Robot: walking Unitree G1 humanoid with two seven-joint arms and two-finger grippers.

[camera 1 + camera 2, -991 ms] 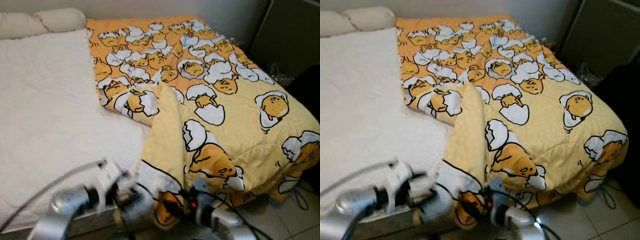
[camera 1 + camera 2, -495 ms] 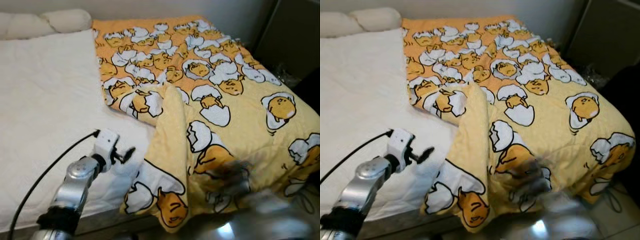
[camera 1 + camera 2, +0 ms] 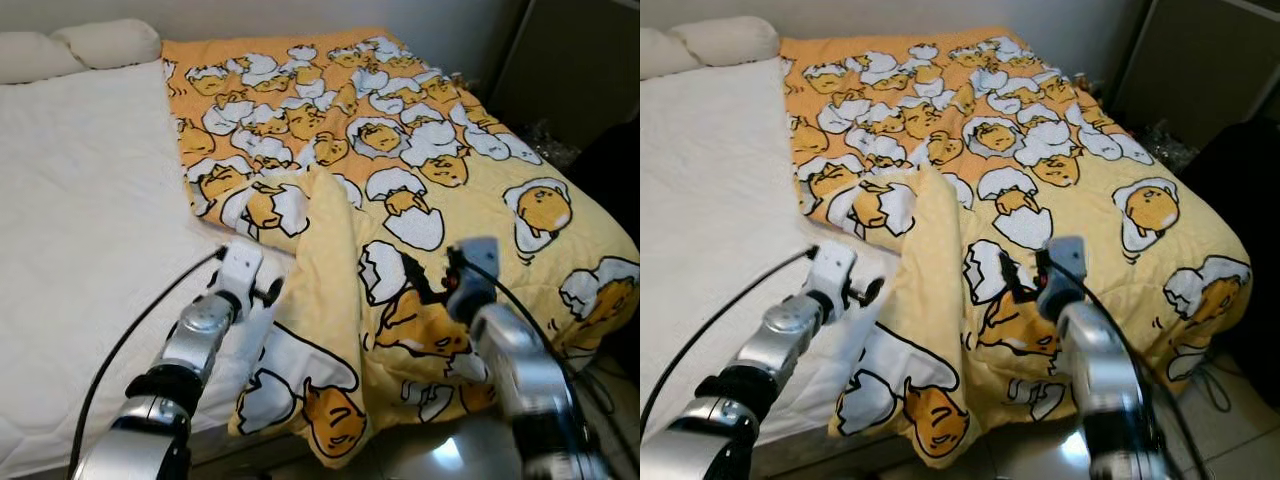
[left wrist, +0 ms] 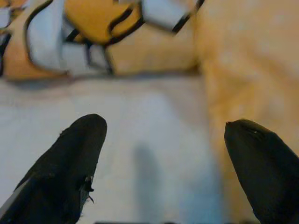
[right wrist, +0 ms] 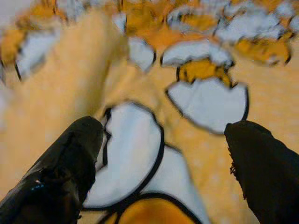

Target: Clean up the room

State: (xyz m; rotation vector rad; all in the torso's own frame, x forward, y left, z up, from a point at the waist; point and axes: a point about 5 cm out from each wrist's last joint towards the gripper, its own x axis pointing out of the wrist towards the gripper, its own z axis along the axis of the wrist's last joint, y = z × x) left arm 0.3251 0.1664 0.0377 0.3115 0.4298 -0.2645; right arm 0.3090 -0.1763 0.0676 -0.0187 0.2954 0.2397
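Note:
A yellow blanket (image 3: pixel 430 170) printed with cartoon eggs covers the right half of the bed, and its left edge is folded back into a raised ridge (image 3: pixel 330 250). The white mattress sheet (image 3: pixel 90 200) lies bare on the left. My left gripper (image 3: pixel 270 292) is open, low over the sheet and right beside that folded edge. The left wrist view has white sheet between the fingertips (image 4: pixel 88 135) and blanket just beyond. My right gripper (image 3: pixel 425 275) is open, hovering over the blanket's front part, with egg pattern (image 5: pixel 140 158) between its fingers.
Two pale pillows (image 3: pixel 100 40) lie at the head of the bed by the wall. A dark cabinet (image 3: pixel 580 70) and a black object (image 3: pixel 615 180) stand to the right. Tiled floor with a cable (image 3: pixel 600 390) runs by the bed's right corner.
The right arm has risen from below the bed's front edge. The left gripper reached forward to the blanket's folded edge; the right gripper came up over the blanket. The camera shifted slightly.

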